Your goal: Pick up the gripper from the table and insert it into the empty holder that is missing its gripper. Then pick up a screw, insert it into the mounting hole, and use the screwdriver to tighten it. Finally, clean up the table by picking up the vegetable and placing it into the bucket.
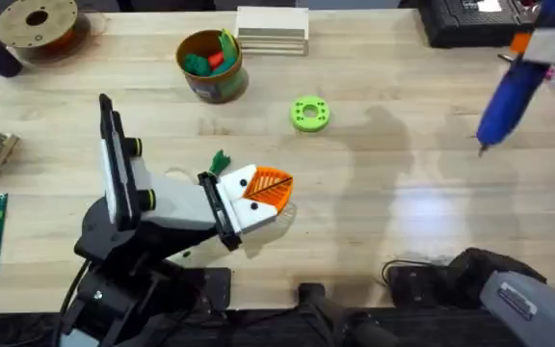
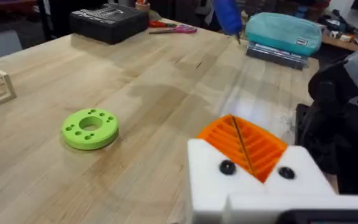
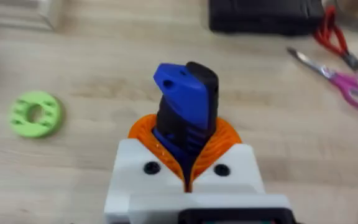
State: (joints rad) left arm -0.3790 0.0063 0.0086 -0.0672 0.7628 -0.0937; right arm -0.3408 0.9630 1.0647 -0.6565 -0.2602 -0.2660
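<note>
My right gripper [image 1: 540,43] hangs at the far right, above the table, shut on the blue screwdriver [image 1: 502,98], whose metal tip points down. In the right wrist view the screwdriver [image 3: 186,99] sits between the orange pads [image 3: 143,133]. My left gripper [image 1: 276,183] rests low at mid-table with its orange pads [image 2: 257,149] pressed together and nothing between them. The dark green vegetable [image 1: 220,161] lies on the table just behind it. The bucket [image 1: 212,67] stands at the back, with green and red toy vegetables in it. The loose gripper, the holder and the screw are out of view.
A bright green ring disc [image 1: 309,114] lies between the two arms. A wooden box [image 1: 273,29] stands beside the bucket. At the far right lie a black case [image 2: 109,22], pink-handled scissors [image 3: 335,57] and a teal pouch [image 2: 283,32]. A filament spool [image 1: 37,24] sits at the back left.
</note>
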